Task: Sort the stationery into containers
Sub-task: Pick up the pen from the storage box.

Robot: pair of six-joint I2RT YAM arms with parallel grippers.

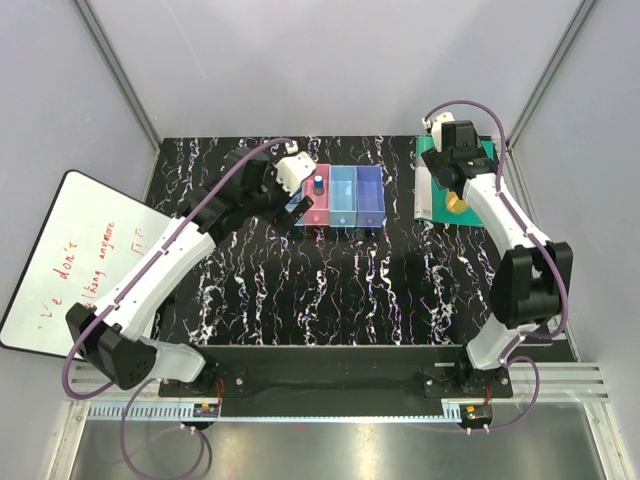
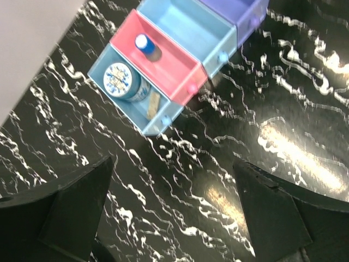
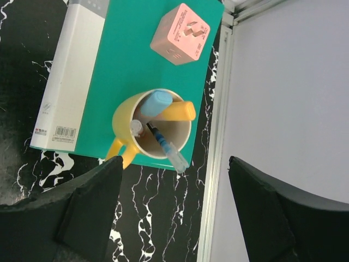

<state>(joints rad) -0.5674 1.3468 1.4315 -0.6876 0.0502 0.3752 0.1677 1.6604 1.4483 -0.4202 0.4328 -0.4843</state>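
Four containers stand in a row: light blue (image 2: pixel 113 100), pink (image 2: pixel 173 63), blue (image 2: pixel 188 27) and purple (image 2: pixel 245 13). A round blue disc (image 2: pixel 121 81) and a tan stick (image 2: pixel 154 103) lie in the light blue one. A blue cylinder with a pale top (image 2: pixel 146 45) stands in the pink one (image 1: pixel 318 203). My left gripper (image 2: pixel 173 164) hangs open and empty just in front of the row. My right gripper (image 3: pixel 175 164) is open above the yellow mug (image 3: pixel 121 117), which holds an orange-yellow stick (image 3: pixel 177 112), a light blue marker (image 3: pixel 155 102) and a clear-capped pen (image 3: pixel 169 148).
The mug stands on a green book (image 3: pixel 125 60) at the table's far right, with a pink cube (image 3: pixel 180 34) beside it. A metal frame rail (image 3: pixel 215 136) and the wall run close to the right of the book. A whiteboard (image 1: pixel 70 260) leans at the left.
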